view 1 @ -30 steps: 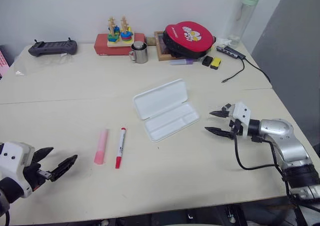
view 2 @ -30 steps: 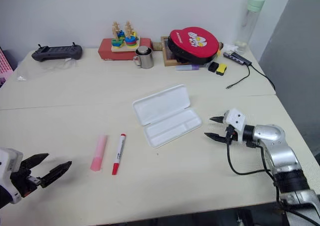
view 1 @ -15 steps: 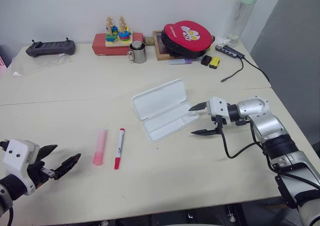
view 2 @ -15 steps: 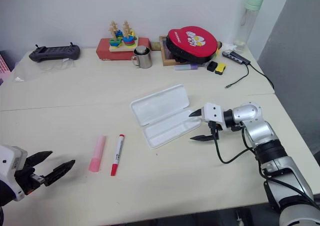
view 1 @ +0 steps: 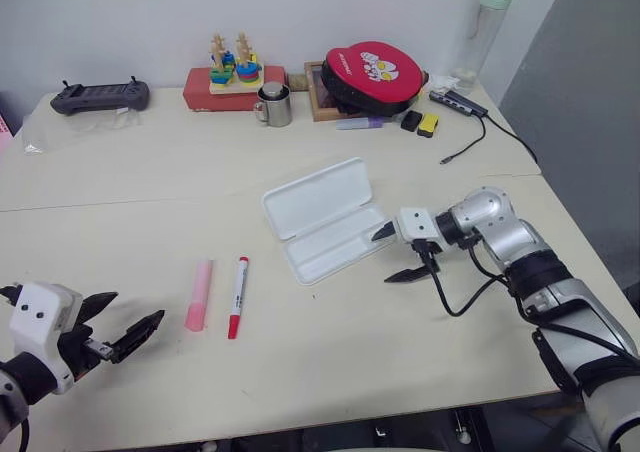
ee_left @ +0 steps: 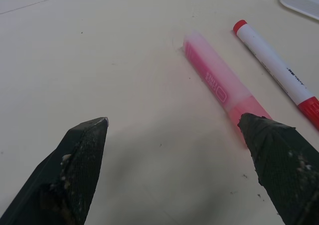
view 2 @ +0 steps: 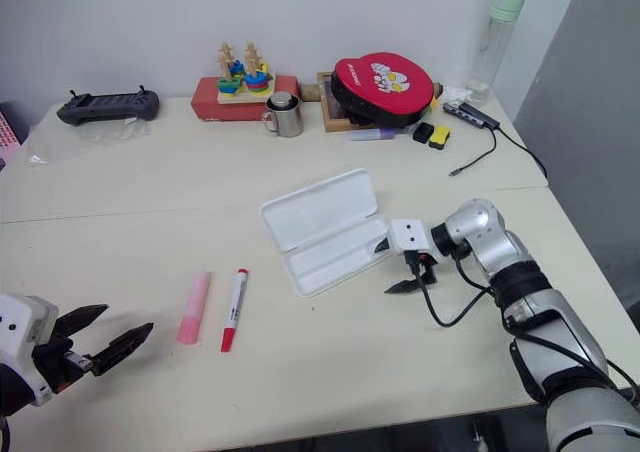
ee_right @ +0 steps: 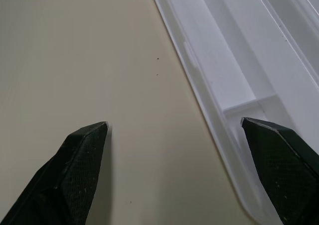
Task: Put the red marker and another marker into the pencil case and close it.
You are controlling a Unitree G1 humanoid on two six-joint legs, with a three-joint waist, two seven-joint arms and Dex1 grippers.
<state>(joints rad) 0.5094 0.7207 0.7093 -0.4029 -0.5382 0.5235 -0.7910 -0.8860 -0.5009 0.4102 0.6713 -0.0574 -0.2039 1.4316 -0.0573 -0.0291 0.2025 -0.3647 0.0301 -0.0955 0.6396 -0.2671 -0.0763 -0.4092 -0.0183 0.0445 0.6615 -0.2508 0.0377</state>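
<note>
The white pencil case (view 1: pixel 325 222) lies open in the middle of the table, lid flat toward the back, compartments bare (ee_right: pixel 234 70). The red marker (view 1: pixel 237 295), white barrel with red cap, lies left of it, and the thick pink highlighter (view 1: pixel 198 294) lies just beside that. Both show close up in the left wrist view: highlighter (ee_left: pixel 219 88), red marker (ee_left: pixel 276 68). My left gripper (view 1: pixel 112 322) is open near the front left edge, a short way from the highlighter. My right gripper (view 1: pixel 394 254) is open at the case's right end, one finger over its rim.
Along the back stand a black controller (view 1: pixel 90 95), a red box with a stacking toy (view 1: pixel 232 74), a metal mug (view 1: pixel 275 104), a red round pouch (view 1: pixel 375 64), small items with a cable (view 1: pixel 455 102) and a tall bottle (view 1: pixel 487 27). The table's right edge lies near my right arm.
My right arm has swung left toward the pencil case and turned its gripper; its fingers now stand at the case's right end. The left gripper has stayed in place.
</note>
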